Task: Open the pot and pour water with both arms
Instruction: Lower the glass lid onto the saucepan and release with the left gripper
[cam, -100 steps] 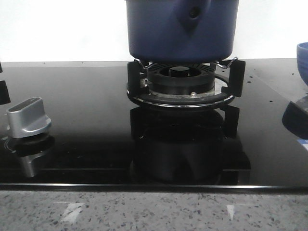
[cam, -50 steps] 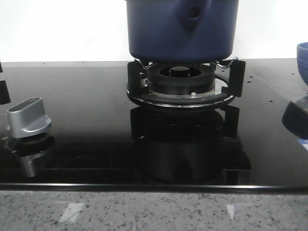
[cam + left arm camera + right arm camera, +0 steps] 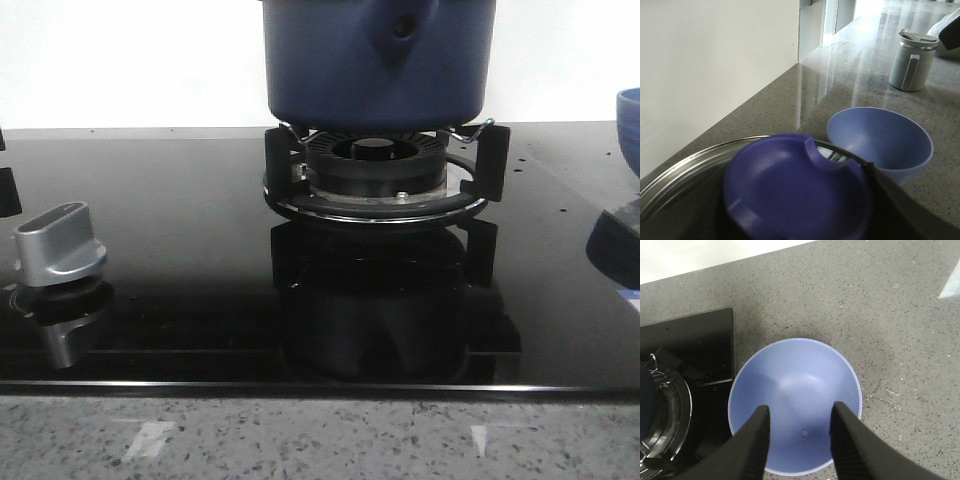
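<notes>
The dark blue pot (image 3: 330, 70) stands on the gas burner (image 3: 375, 165), its handle (image 3: 400, 25) pointing at the camera; its top is cut off in the front view. In the left wrist view my left gripper (image 3: 795, 220) sits round the blue knob (image 3: 795, 185) of the glass lid (image 3: 685, 165), dark fingers (image 3: 895, 205) against the knob's sides. My right gripper (image 3: 801, 409) is open, above the empty lighter blue bowl (image 3: 795, 385). Neither gripper shows in the front view.
The bowl stands on the grey counter right of the black glass hob (image 3: 180, 200), and shows at the front view's right edge (image 3: 630, 115) and in the left wrist view (image 3: 880, 140). A silver stove knob (image 3: 60, 245) sits front left. A grey lidded mug (image 3: 912, 62) stands beyond the bowl.
</notes>
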Controlling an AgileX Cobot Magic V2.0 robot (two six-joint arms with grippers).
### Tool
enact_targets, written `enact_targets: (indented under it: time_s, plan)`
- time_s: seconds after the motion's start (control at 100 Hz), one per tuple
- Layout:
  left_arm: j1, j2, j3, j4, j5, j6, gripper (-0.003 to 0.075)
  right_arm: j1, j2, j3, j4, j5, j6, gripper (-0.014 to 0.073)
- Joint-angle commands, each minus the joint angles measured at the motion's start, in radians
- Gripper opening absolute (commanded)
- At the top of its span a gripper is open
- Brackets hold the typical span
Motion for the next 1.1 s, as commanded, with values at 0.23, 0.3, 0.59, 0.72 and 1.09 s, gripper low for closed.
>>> enact_targets:
  time_s: [0.23,0.3,0.59,0.72,1.09]
  plan:
    - [-0.007,-0.053,-0.039,-0.085,0.015,-0.008,0.0347,0.031,-0.022,-0.033,0.018,-0.048,-0.005,0.0258]
    - [-0.007,-0.051,-0.039,-0.093,0.01,-0.008,0.0347,0.031,-0.022,-0.033,0.018,-0.048,-0.005,0.0258]
    - [-0.007,-0.028,-0.039,-0.115,0.011,-0.041,0.0347,0.031,-0.022,-0.033,0.018,-0.048,-0.005,0.0258]
    - [-0.007,-0.027,-0.039,-0.129,0.033,-0.052,0.0347,0.031,-0.022,-0.033,0.016,-0.048,-0.005,0.0258]
    - [0.015,-0.021,-0.039,-0.112,0.027,-0.052,0.0347,0.031,-0.022,-0.033,0.016,-0.052,-0.005,0.0258]
